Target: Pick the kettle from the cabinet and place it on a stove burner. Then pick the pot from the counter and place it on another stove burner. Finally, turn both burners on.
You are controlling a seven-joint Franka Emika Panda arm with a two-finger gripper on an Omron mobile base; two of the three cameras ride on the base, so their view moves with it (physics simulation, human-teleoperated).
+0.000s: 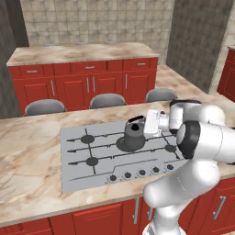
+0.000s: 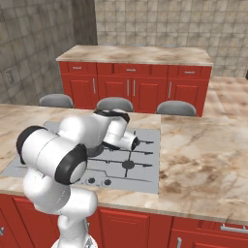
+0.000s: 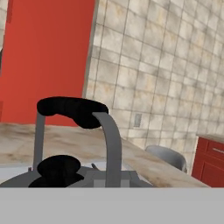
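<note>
The kettle (image 1: 134, 134) is seen upright on the cooktop (image 1: 82, 158), at 9 o'clock of the hand; the fingers are closed.

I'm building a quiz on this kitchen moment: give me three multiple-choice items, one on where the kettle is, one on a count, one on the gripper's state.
1. Where does the kettle sit?
A. on a burner of the cooktop
B. on the floor
C. on a stool

2. How many grey stools stand behind the island?
A. one
B. three
C. five

3. How is the gripper?
A. wide open above the knobs
B. shut at the kettle's handle
C. holding a pot

Answers: 1 A, the kettle rests on the centre burner; 2 B, three rounded seat backs line the far edge; 3 B, the hand sits against the kettle's handle, shut.
</note>
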